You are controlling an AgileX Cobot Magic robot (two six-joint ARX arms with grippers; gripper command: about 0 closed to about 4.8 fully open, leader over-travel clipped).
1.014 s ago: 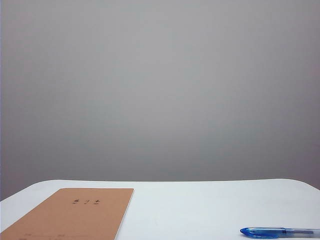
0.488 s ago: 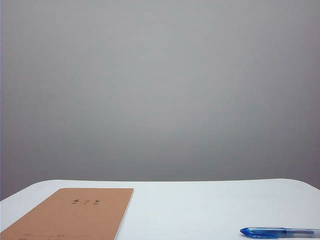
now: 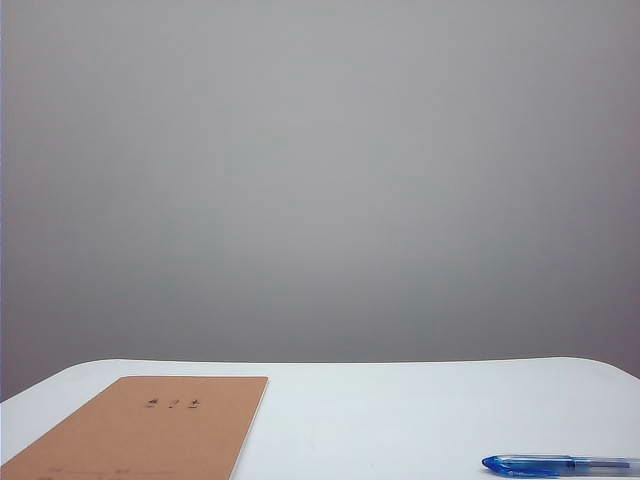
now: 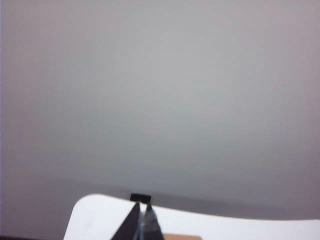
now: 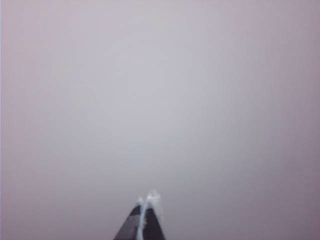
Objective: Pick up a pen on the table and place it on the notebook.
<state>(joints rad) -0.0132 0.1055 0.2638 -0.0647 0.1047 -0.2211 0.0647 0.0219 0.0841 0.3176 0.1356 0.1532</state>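
We start from the pen [image 3: 560,465]: it lies flat on the white desk [image 3: 400,410], low at about five o'clock in the exterior view, at the near right of the desk. Its long axis runs nine to three across that view, blue cap end toward nine o'clock, and its far end runs off the frame edge. The notebook [image 3: 150,430] lies flat at about seven o'clock, well apart from the pen, with bare desk between them, so the carry will run from three toward nine.

Neither arm shows in the exterior view. The right gripper [image 5: 145,202] has its fingers pressed together with nothing between them, aimed at blank grey wall; no pen or desk appears in its view. The left gripper [image 4: 141,210] also has its fingers closed to a point and empty, looking over the far desk edge, with a sliver of tan cover beneath it.

We judge the right arm the nearer one, as the pen sits on its side. It must tip down, open, and straddle the barrel across its length.
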